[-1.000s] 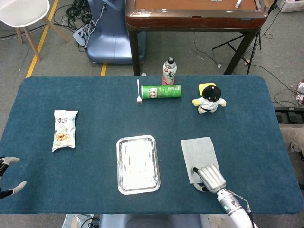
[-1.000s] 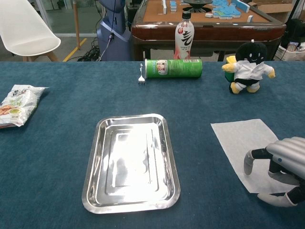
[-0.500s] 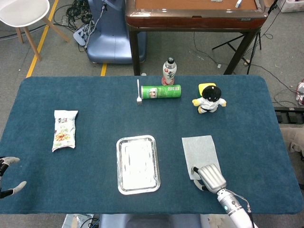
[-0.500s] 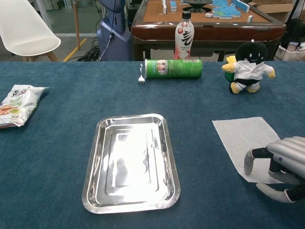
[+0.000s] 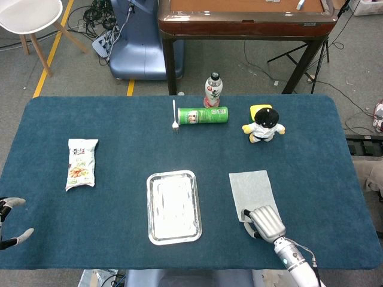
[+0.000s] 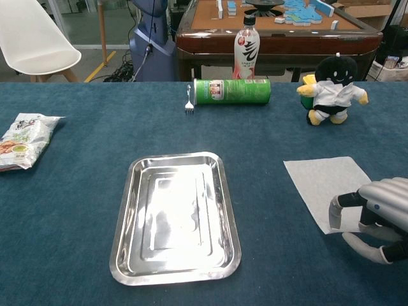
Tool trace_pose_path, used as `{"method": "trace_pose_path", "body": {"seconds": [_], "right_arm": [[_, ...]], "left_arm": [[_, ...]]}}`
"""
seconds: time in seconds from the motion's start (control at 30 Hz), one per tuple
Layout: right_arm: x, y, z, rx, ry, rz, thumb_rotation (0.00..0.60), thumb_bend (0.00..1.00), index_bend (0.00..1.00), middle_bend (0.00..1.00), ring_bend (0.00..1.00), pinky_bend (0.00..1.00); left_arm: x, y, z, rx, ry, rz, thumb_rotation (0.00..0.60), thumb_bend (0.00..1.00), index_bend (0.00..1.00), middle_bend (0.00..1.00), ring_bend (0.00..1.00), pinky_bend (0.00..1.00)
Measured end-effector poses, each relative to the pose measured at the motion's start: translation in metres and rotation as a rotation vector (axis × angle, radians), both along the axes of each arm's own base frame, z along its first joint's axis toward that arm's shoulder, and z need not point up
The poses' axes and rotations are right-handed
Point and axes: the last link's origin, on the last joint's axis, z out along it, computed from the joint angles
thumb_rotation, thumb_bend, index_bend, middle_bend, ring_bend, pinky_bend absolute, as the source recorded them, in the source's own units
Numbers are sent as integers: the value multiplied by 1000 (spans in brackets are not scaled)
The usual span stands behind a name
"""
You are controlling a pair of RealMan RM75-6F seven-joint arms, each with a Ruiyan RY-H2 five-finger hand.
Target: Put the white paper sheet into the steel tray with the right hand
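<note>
The white paper sheet (image 5: 251,191) (image 6: 326,187) lies on the blue tablecloth with its near edge bent up, right of the steel tray (image 5: 149,206) (image 6: 180,155), which has nothing in it. My right hand (image 5: 265,222) (image 6: 375,218) sits at the sheet's near edge with its fingers curled downward. One fingertip (image 6: 335,220) touches that edge, while the thumb's tip is right at it. The sheet's near edge shows between thumb and fingers. My left hand (image 5: 10,222) hangs above the table's near left corner, fingers spread and holding nothing; only the head view shows it.
At the back stand a lying green can (image 5: 203,115) (image 6: 231,91), a fork (image 5: 175,116) (image 6: 189,98), a bottle (image 5: 213,89) (image 6: 247,47) and a plush toy (image 5: 263,124) (image 6: 333,88). A snack bag (image 5: 81,163) (image 6: 23,140) lies at the left.
The sheet's visible near edge has drawn back toward the far side under my right hand's fingers. The hand has hardly moved. The left hand and tray are unchanged.
</note>
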Motion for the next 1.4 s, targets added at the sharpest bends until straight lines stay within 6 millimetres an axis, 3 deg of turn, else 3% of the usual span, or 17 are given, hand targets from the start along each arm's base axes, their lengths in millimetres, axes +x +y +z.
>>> {"method": "trace_pose_path", "body": {"seconds": [0.7,1.13,1.4], "right_arm": [[20,-19,6,-116,-48,10,600,527,534,1000,1000,1000],[56,-39,17,-220,-140,29,600,529,545,1000,1000,1000],[74,-51,14,-250,-178,37,600,529,551,1000,1000,1000]], "left_arm": [[1,-2,3,14,-4,-7,600,59,331,326,202,389],[1,-3,5,21,-4,-6,600,59,331,326,202,389],[1,-4,7,24,-7,-7,600,59,331,326,202,389]]}}
